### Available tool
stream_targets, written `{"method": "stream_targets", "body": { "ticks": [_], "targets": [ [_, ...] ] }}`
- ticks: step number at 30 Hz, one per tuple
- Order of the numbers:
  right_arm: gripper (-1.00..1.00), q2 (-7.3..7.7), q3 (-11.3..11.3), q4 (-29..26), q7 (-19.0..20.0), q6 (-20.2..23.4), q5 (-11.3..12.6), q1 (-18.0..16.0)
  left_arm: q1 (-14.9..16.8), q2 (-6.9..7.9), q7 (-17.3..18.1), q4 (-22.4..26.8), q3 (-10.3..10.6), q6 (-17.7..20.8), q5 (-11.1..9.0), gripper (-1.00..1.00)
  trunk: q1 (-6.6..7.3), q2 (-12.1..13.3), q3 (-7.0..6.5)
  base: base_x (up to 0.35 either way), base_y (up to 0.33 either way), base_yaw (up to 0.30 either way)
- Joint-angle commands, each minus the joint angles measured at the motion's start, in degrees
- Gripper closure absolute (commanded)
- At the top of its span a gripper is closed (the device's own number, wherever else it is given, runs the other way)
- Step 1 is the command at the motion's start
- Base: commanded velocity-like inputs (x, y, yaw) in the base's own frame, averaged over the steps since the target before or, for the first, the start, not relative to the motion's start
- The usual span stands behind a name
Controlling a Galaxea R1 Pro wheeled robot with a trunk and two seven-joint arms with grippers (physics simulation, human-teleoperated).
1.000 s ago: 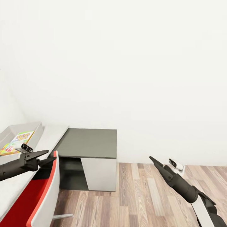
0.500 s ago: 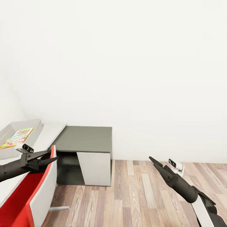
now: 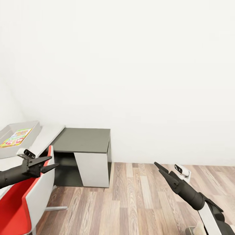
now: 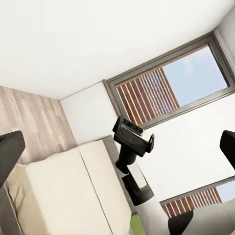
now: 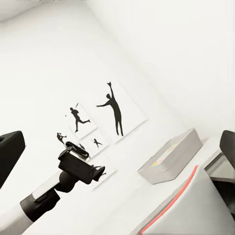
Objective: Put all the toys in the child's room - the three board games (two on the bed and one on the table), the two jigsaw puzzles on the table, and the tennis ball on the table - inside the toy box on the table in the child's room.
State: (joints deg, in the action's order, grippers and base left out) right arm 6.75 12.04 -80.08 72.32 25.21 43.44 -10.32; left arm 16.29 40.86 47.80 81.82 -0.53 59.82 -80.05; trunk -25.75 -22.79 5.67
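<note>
Robot in transit, both arms raised in front of the trunk, nothing carried. Head view nearest: black left gripper [image 3: 45, 164] over the red-seated white-shelled chair [image 3: 32, 199], jaws a little apart, empty. Black right gripper [image 3: 158, 166] hangs over the light wood-plank floor [image 3: 137, 202]; jaws look close together in the head view, yet its own wrist view shows the two tips well apart, so read as parted and empty.

Next out, white-grey topped desk [image 3: 49, 135] at the left edge, running away toward the white wall [image 3: 130, 65]. On it the shallow light-grey toy box [image 3: 29, 129], also seen from the right wrist [image 5: 171, 156]. Inside the box lies one bright printed board game [image 3: 16, 137], flat, long axis roughly along the desk. Just beside the desk's far end stands the lower dark-grey-topped side unit [image 3: 83, 140].

Key relation: toy box sits ahead and to the left of the left gripper, well apart from the right one, so the left arm is nearer to it. Left wrist looks the other way, onto the cream-mattress bed [image 4: 63, 196] and grey-framed windows [image 4: 166, 88]; no board games can be made out on the mattress. Likely the base is backing away from the desk to fetch the remaining toys.
</note>
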Motion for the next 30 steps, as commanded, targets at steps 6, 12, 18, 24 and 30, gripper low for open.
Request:
{"method": "stream_targets", "body": {
  "ticks": [6, 12, 18, 24, 30],
  "targets": [
    [-1.00, 0.02, 0.00, 0.01, -0.10, 0.55, 0.23, -0.05, 0.06, -0.24, -0.19, 0.08, -0.12, 0.18, 3.64, -1.00, -0.03, -0.13, 0.13, -0.023, -0.136, 0.000],
    [-1.00, 0.02, 0.00, 0.19, -0.43, 0.55, 0.17, -0.05, 0.24, -3.32, -0.40, 0.09, -0.08, 0.13, 8.76, -1.00, -0.03, -0.13, 0.13, -0.005, -0.031, 0.000],
    [-1.00, -0.26, 0.06, 0.94, -1.28, -0.38, -0.80, -0.05, 0.68, -8.12, -1.26, 0.10, 0.56, 0.07, 15.13, -1.00, -0.03, -0.13, 0.13, -0.001, -0.008, 0.000],
    [-1.00, -0.15, -0.08, 3.99, -6.05, -0.16, -4.56, -0.12, 1.10, -14.49, -3.97, -0.50, 0.95, 0.11, 28.40, -1.00, -0.03, -0.13, 0.13, 0.000, -0.002, 0.000],
    [-1.00, -0.65, -1.05, 4.86, -9.73, 2.05, -5.62, -0.14, 1.17, -18.27, -5.47, -2.60, 1.27, 0.12, 37.58, -1.00, -0.03, -0.13, 0.13, 0.000, 0.000, 0.000]
  ]
}}
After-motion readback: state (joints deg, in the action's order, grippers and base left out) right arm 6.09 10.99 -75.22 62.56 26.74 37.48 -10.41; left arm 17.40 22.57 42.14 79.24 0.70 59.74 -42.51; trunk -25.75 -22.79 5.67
